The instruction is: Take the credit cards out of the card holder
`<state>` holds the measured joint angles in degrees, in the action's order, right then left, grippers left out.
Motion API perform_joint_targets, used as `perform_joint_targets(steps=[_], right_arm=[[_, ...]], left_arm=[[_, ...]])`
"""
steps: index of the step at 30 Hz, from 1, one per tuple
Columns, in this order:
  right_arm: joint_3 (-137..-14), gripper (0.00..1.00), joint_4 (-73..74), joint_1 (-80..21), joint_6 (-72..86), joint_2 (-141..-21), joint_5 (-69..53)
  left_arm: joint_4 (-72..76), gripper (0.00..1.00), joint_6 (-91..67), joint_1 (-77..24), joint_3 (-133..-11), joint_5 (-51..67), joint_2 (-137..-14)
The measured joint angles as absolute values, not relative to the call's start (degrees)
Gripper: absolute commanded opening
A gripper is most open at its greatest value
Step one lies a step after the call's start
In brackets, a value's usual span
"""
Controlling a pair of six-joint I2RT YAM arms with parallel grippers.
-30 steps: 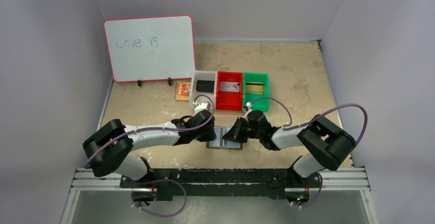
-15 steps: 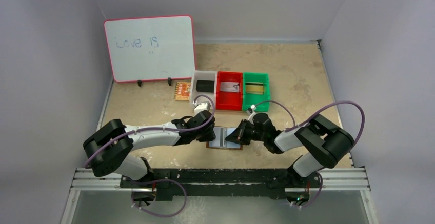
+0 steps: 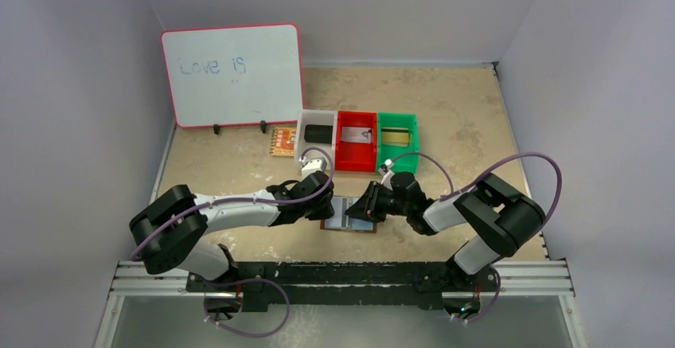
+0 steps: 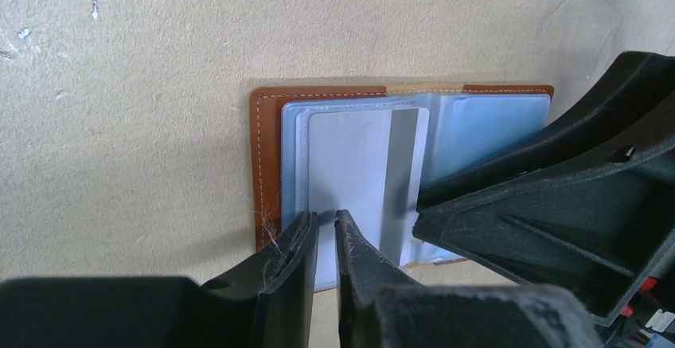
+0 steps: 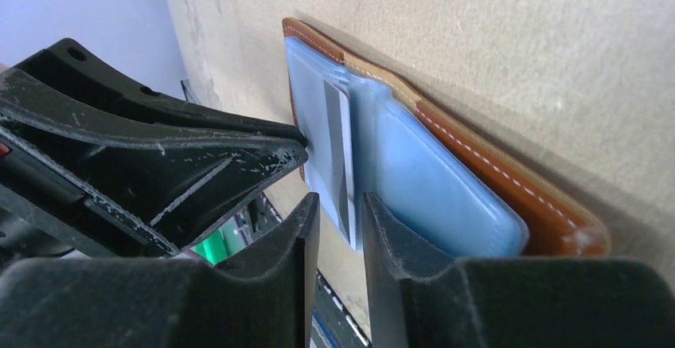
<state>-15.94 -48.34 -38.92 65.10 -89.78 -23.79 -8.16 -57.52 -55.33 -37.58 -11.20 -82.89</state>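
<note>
card (image 4: 350,157), likely light, stiff and slick, lay partly out of the open holder (image 4: 267,165), flat on the table (image 4: 119,125). left claw (image 4: 326,228) hung slightly parted, gripping nothing. right claw (image 5: 341,201) straddled the card's free edge, unclenched; that edge seemed the best pinch.
</note>
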Motion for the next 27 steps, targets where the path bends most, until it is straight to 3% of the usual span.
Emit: perform_joint_targets(steps=[6,14,27], right_arm=[[-17.8,0.29,-49.4,-38.9,64.3,-92.7,-24.5],[-17.5,0.0,-51.2,-38.6,64.1,-93.8,-25.5],[-14.4,0.0,-55.4,-37.8,65.3,-93.6,-26.3]], left_arm=[[-8.2,0.13,-57.5,-55.3,-37.6,-11.3,-82.9],[-8.3,0.12,-57.5,-55.3,-37.6,-11.4,-82.9],[-8.9,0.12,-57.9,-55.6,-37.6,-12.6,-83.1]])
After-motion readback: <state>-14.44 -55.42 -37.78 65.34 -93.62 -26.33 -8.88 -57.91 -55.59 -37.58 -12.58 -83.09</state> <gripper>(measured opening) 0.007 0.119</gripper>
